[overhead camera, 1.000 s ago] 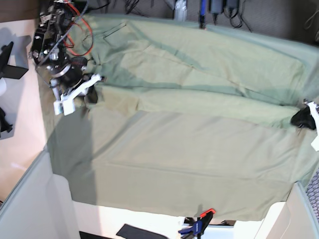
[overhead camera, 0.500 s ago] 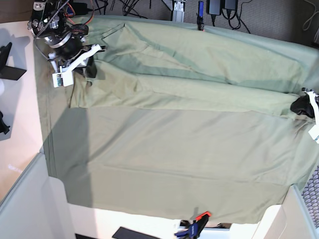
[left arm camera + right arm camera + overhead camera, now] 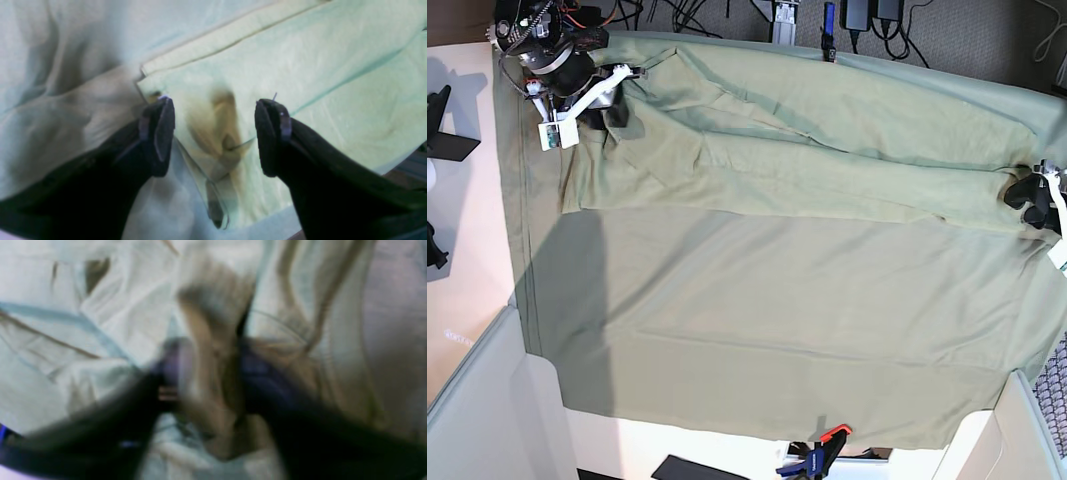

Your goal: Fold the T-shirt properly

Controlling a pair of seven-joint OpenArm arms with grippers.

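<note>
I'd carried the T-shirt (image 3: 807,160) edge back; my left claw (image 3: 213,133) gaped wide, empty; right claw (image 3: 206,380) blurred, cannot tell. Fold laid.

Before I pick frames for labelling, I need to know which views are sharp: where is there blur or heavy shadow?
Right wrist view: badly smeared; right pincer and T-shirt folds have no crisp edges. Left wrist view: left pincer tips fairly sharp, cloth soft, a dark shadow between the tips. Base view: sharp, a broad shadow on the green cloth sheet at its left.
</note>
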